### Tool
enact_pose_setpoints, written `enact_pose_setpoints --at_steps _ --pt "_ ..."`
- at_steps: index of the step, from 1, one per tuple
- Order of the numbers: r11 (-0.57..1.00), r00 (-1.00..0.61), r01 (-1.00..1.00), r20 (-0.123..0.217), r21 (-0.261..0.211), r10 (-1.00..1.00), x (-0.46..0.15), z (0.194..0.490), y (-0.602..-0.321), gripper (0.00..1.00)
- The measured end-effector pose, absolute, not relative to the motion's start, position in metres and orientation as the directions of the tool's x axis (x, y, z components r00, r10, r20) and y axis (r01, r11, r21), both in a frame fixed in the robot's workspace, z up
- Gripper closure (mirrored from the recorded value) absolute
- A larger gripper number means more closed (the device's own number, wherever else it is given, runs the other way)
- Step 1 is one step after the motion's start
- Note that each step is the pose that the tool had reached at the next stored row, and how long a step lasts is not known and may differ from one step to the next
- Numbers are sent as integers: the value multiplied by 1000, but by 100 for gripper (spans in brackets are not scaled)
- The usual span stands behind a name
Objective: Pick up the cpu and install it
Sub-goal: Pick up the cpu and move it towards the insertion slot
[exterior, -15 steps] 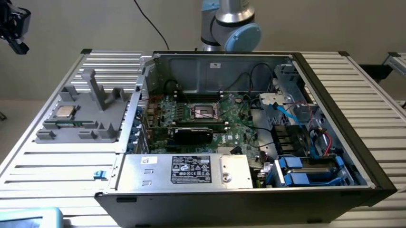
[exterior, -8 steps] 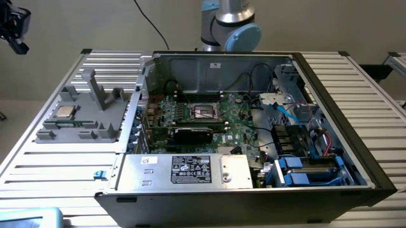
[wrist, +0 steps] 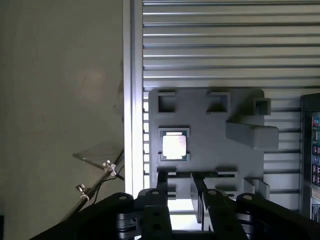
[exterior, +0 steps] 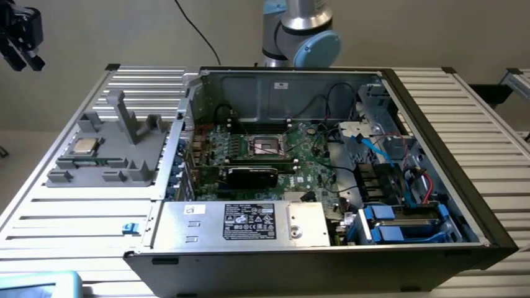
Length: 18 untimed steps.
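One grey tray (exterior: 108, 164) sits on the slatted table (exterior: 74, 217), left of the open computer case (exterior: 290, 93). Bare slats lie near and far of it, and its tall posts (exterior: 124, 115) stand right of the cpu (exterior: 85, 146). The gripper (exterior: 25, 61) hangs high off the table's far left corner, well apart.

From the wrist, the table's edge runs beside the tray (wrist: 235, 165). The cpu (wrist: 174, 145), a shiny silver square with a dark rim, lies flat in a square pocket. The fingers (wrist: 162, 185) stand slightly spread, pinching nothing.
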<state>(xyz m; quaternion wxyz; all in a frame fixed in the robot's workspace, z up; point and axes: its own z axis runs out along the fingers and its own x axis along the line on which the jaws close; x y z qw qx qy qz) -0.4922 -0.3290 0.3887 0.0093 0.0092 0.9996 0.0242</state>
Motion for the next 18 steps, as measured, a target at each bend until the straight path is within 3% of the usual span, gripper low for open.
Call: enact_pose_setpoints --at_steps 1,4,8,9,18 --pt "999 -1000 18 -18 49 19 -492 389 -329 64" --pt "999 -1000 18 -18 49 19 -492 389 -329 47" --pt "999 -1000 18 -18 49 19 -492 389 -329 41" --pt "999 -1000 18 -18 49 19 -492 389 -329 35" --pt "999 -1000 18 -17 49 19 -492 388 -329 35"
